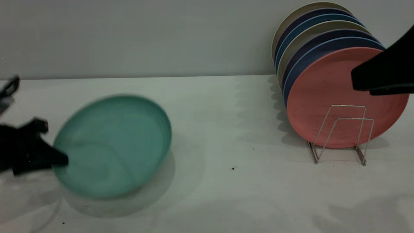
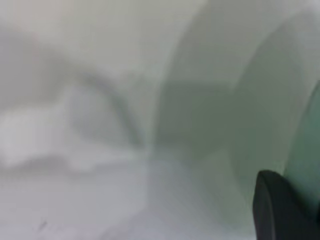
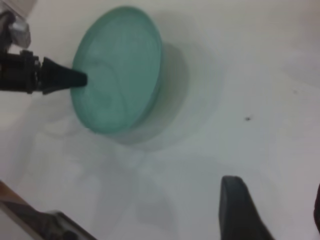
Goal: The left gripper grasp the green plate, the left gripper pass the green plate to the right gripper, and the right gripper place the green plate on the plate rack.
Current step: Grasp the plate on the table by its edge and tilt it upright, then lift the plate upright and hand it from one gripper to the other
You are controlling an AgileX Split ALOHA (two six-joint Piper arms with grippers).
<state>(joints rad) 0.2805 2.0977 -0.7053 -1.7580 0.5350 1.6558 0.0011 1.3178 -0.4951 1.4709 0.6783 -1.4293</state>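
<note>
while tilted, green plate in left gripper

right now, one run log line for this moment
phase: lift for handover | left gripper: shut on green plate rim, plate tilted | right gripper: open, high by plate rack | rack: pink plate frontmost

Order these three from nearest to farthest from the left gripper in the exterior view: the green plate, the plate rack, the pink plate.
1. The green plate, left side, its rim in the left gripper.
2. The plate rack, right side.
3. The pink plate, on the rack; too close to the rack to call.
</note>
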